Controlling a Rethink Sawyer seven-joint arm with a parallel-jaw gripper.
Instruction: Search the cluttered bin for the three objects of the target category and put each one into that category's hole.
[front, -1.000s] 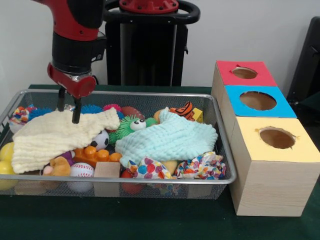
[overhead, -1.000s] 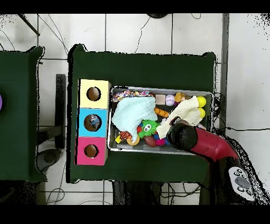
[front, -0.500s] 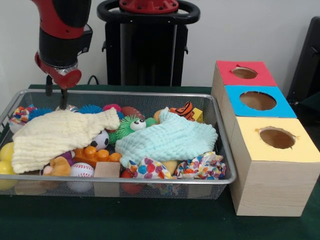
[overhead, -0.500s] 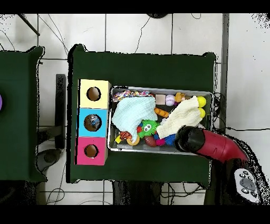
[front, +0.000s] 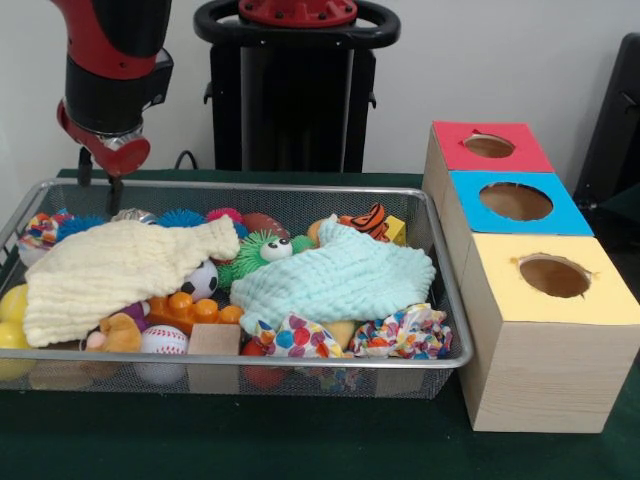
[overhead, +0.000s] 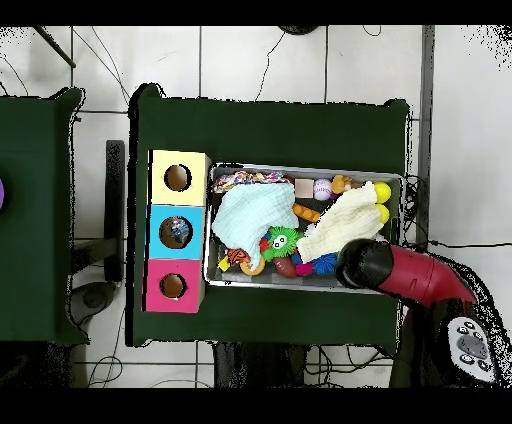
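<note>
Gripper (front: 100, 182) empty, fingers apart, raised over far corner of wire bin (front: 300, 190) beside yellow cloth (front: 110, 270); targets likely buried under cloths, so best lifted aside before reaching for coloured holes (front: 515, 200)

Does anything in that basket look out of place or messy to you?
Nothing is spilled or broken. The oddest thing is two cloths, a cream one and a mint one, draped over the toys in the wire bin and hiding many of them. The yellow box's hole has a ragged edge.
</note>
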